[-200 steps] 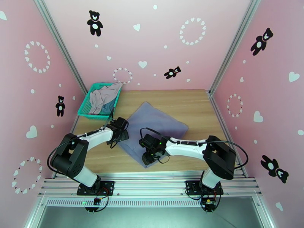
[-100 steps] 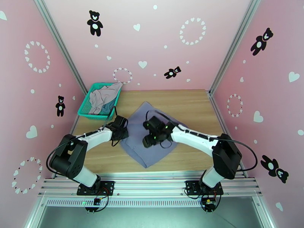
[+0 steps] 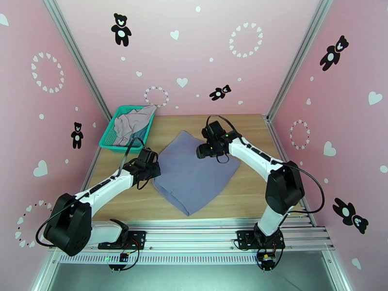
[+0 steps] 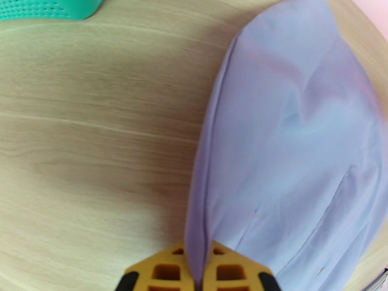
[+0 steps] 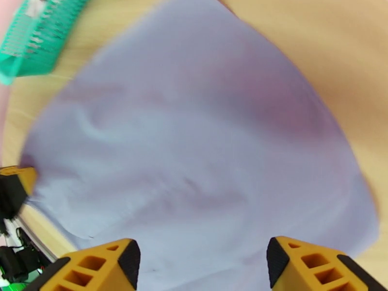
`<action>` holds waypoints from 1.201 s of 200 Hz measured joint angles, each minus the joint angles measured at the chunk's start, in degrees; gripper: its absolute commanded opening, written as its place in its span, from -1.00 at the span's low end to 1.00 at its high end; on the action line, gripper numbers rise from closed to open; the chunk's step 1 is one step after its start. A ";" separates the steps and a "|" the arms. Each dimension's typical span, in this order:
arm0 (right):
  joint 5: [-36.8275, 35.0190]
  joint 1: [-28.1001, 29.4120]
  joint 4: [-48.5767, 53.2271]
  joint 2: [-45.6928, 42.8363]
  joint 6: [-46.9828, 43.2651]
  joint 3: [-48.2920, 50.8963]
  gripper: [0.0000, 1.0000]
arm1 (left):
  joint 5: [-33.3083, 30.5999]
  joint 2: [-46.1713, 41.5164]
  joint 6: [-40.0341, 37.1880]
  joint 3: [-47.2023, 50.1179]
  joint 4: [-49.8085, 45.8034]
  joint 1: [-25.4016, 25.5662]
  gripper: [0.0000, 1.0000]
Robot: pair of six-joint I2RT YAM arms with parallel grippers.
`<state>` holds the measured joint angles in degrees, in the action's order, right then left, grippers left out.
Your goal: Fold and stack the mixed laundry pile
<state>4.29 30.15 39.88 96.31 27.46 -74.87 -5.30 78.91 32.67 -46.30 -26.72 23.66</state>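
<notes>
Wooden table (image 3: 252, 132), grey-lavender garment (image 3: 196, 175) spread flat, left hand (image 3: 155, 170) at its left edge, right hand (image 3: 200, 153) above it

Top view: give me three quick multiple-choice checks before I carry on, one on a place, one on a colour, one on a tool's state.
1. Where does the basket stand on the table?
A. near right corner
B. centre
C. far left corner

2. What colour is the garment spread on the wood?
A. grey-lavender
B. white
C. red

3. How is the left tool?
A. open over bare wood
B. shut on the garment's edge
C. shut on the basket rim

Answers: 1 C, it sits at the table's far left edge by the wall; 2 A, both wrist views show lavender cloth; 3 B, its fingers pinch the cloth's folded edge.
</notes>
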 measured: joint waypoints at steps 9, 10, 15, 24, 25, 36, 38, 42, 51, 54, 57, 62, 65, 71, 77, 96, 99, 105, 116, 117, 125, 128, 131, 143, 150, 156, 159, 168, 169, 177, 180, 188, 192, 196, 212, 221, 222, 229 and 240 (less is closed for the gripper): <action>-0.68 -0.79 -0.11 -2.47 1.73 4.55 0.57 | -0.57 2.56 -0.50 -2.38 -0.26 -0.33 -1.00; -0.72 -0.92 -0.13 -2.84 2.01 5.25 0.58 | -0.61 2.75 -0.50 -2.60 -0.31 -0.35 -1.00; -1.14 -1.60 -0.07 -4.24 2.93 7.43 0.59 | -0.98 4.50 -0.83 -4.11 -0.28 -0.52 -1.00; -1.68 -2.91 -0.24 -6.60 4.24 10.78 0.59 | -1.55 7.54 -1.42 -7.10 -0.46 -0.87 -1.00; -1.70 -2.99 -0.24 -6.78 4.28 10.99 0.59 | -1.55 8.02 -1.44 -7.58 -0.46 -0.92 -1.00; -1.99 -4.52 -0.28 -9.11 5.60 13.68 0.59 | -2.47 12.33 -2.58 -11.98 -0.90 -1.42 -1.00; -2.01 -4.79 -0.33 -9.46 5.75 14.08 0.59 | -2.51 12.87 -2.64 -12.63 -1.01 -1.44 -1.00; -2.10 -5.22 -0.35 -9.94 6.08 14.60 0.59 | -2.95 14.75 -3.21 -14.58 -1.11 -1.57 -1.00; -2.16 -5.88 -0.74 -10.71 6.62 15.56 0.59 | -3.52 18.34 -4.11 -18.80 -1.57 -1.88 -1.00; -2.19 -5.95 -0.85 -10.84 6.71 15.76 0.59 | -3.76 19.45 -4.50 -20.09 -1.57 -1.97 -1.00; -2.16 -6.01 -1.05 -10.91 6.88 16.04 0.58 | -4.02 20.59 -4.83 -21.46 -1.77 -2.05 -1.00; -2.16 -6.01 -1.38 -10.93 7.02 16.44 0.59 | -4.37 22.84 -5.57 -24.15 -2.10 -2.19 -1.00; -2.12 -5.99 -1.62 -10.93 7.06 16.68 0.58 | -4.46 23.89 -5.75 -25.59 -2.29 -2.23 -1.00; -2.05 -6.01 -2.10 -10.93 7.17 17.22 0.58 | -4.79 26.14 -6.40 -28.41 -2.69 -2.38 -1.00; -2.03 -5.99 -2.36 -10.93 7.34 17.75 0.59 | -5.11 28.41 -7.17 -31.26 -2.91 -2.54 -1.00; -2.08 -5.97 -2.54 -10.93 6.97 18.23 0.59 | -5.44 34.16 -9.46 -38.88 -4.24 -2.91 -1.00; -2.16 -5.99 -2.69 -10.93 6.84 18.23 0.59 | -5.44 34.84 -9.64 -39.87 -4.44 -2.91 -1.00; -2.27 -6.03 -2.86 -10.91 6.14 18.08 0.59 | -5.40 35.98 -10.23 -41.57 -4.74 -2.91 -1.00; -2.75 -6.14 -2.89 -10.49 4.37 17.07 0.60 | -5.05 36.87 -11.28 -43.30 -5.42 -2.91 -1.00; -2.82 -6.16 -2.80 -10.40 4.07 16.83 0.60 | -5.01 36.87 -11.30 -43.34 -5.46 -2.91 -1.00; -2.99 -6.29 -2.78 -9.64 2.38 15.15 0.61 | -4.79 36.83 -11.74 -43.63 -5.92 -2.91 -1.00; -3.04 -6.34 -2.86 -9.20 1.75 14.38 0.61 | -4.72 36.74 -11.98 -43.65 -6.14 -2.91 -1.00; -3.06 -6.47 -2.89 -8.70 0.96 13.33 0.61 | -4.57 36.68 -12.11 -43.65 -6.27 -2.91 -1.00; -2.82 -7.04 -3.17 -5.97 -1.73 8.68 0.61 | -4.35 36.44 -12.59 -43.65 -7.08 -2.91 -1.00; -2.32 -7.54 -3.32 -3.80 -3.13 5.25 0.60 | -4.33 36.37 -12.81 -43.65 -7.43 -2.91 -1.00; -1.77 -8.04 -3.41 -1.66 -4.24 2.14 0.59 | -4.31 36.37 -13.03 -43.65 -7.67 -2.91 -1.00; -1.55 -8.33 -3.52 -0.61 -4.79 0.50 0.59 | -4.31 36.37 -13.03 -43.65 -7.74 -2.91 -1.00; -0.74 -9.09 -3.91 3.34 -6.54 -4.74 0.59 | -4.24 36.37 -13.22 -43.63 -8.13 -2.91 -1.00; -0.63 -9.16 -3.87 3.69 -6.67 -5.18 0.59 | -4.20 36.37 -13.25 -43.63 -8.22 -2.91 -1.00; 0.15 -9.70 -3.78 7.63 -8.15 -10.38 0.57 | -4.11 36.37 -13.42 -43.63 -8.57 -2.91 -1.00; 0.22 -9.86 -3.80 8.90 -8.70 -12.02 0.55 | -4.13 36.37 -13.53 -43.63 -8.63 -2.91 -1.00; 0.76 -10.25 -3.48 12.83 -10.16 -17.09 0.54 | -4.09 36.37 -13.62 -43.63 -8.85 -2.91 -1.00; 1.16 -10.40 -3.04 14.97 -10.84 -19.93 0.53 | -3.96 36.37 -13.64 -43.63 -8.90 -2.91 -1.00; 1.53 -10.54 -2.86 17.20 -11.63 -22.64 0.53 | -3.87 36.37 -13.64 -43.63 -8.90 -2.91 -1.00; 2.36 -10.93 -1.81 24.79 -13.55 -32.61 0.51 | -2.78 36.30 -13.70 -43.54 -8.79 -2.91 -1.00; 3.19 -11.21 -1.22 28.63 -14.25 -37.40 0.49 | -2.36 36.13 -13.86 -43.25 -8.72 -2.84 -1.00; 3.48 -11.26 -1.18 29.24 -14.25 -38.10 0.49 | -2.21 36.02 -13.90 -43.17 -8.72 -2.84 -1.00; 4.13 -11.45 -0.70 31.69 -14.49 -41.03 0.49 | -1.88 35.60 -14.08 -42.66 -8.68 -2.75 -1.00; 5.03 -11.82 -0.26 34.25 -14.56 -43.78 0.49 | -1.53 34.71 -14.27 -41.75 -8.72 -2.58 -1.00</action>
<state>9.32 18.33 39.62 130.56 12.91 -118.65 -6.83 113.62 18.39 -88.05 -35.44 21.08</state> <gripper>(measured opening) 0.746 0.096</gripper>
